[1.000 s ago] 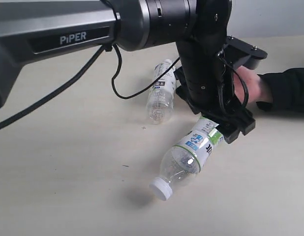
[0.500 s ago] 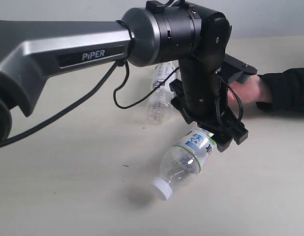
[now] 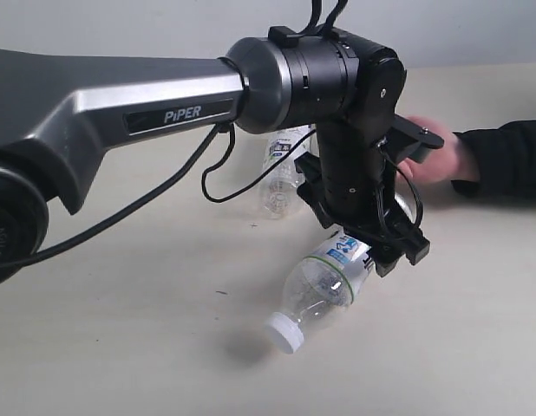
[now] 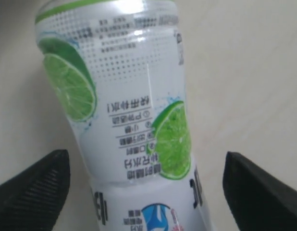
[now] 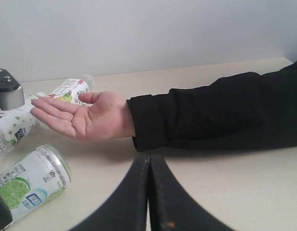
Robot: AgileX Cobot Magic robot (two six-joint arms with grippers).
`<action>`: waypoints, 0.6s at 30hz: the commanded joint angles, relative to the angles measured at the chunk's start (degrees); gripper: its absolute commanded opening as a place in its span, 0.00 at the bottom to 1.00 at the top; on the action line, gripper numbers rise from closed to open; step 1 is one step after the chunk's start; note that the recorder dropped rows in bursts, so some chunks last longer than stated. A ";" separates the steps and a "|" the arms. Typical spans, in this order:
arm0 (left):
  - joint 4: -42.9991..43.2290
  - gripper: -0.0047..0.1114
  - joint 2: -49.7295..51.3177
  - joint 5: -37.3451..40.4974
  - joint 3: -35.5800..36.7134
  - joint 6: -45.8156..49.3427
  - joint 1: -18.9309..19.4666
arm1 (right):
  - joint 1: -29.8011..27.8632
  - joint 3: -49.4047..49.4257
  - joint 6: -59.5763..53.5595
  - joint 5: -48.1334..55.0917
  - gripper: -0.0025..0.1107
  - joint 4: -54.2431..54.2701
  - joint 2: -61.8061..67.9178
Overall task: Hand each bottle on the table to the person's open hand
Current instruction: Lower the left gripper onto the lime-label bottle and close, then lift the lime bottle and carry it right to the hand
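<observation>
My left gripper (image 3: 365, 241) (image 4: 144, 163) is open over the base end of the green-labelled bottle (image 3: 324, 282) (image 4: 124, 96). The bottle lies on the table (image 3: 120, 329), its white cap (image 3: 284, 334) pointing towards the camera. The person's open hand (image 3: 433, 156) (image 5: 86, 115) lies palm up just behind the gripper. A second bottle (image 3: 281, 173) lies on the table behind the arm. In the right wrist view the green-labelled bottle (image 5: 30, 180) shows low beside the hand, and two more bottles (image 5: 67, 91) (image 5: 9, 127) lie beyond it. My right gripper (image 5: 149, 163) is shut and empty.
The person's black sleeve (image 3: 506, 160) (image 5: 216, 113) stretches across the table's right side. My left arm's dark body (image 3: 346, 113) and its cable (image 3: 207, 165) hang over the lying bottle. A pale wall (image 5: 148, 33) backs the table.
My left arm has come down, and the gripper has moved lower over the bottle's base. More of the person's hand now shows behind it.
</observation>
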 commanded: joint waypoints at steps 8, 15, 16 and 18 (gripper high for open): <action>0.75 0.71 2.32 -0.69 -0.49 -1.48 -0.09 | -0.14 0.29 -0.04 -0.46 0.02 0.14 -0.39; 0.75 0.67 3.07 1.24 -0.49 -1.48 -0.09 | -0.14 0.29 -0.04 -0.46 0.02 0.14 -0.39; 0.75 0.63 3.07 1.58 -0.49 -1.48 -0.09 | -0.14 0.29 -0.04 -0.46 0.02 0.14 -0.39; 0.75 0.46 2.87 2.39 -0.49 -1.48 -0.09 | -0.14 0.29 -0.04 -0.46 0.02 0.14 -0.39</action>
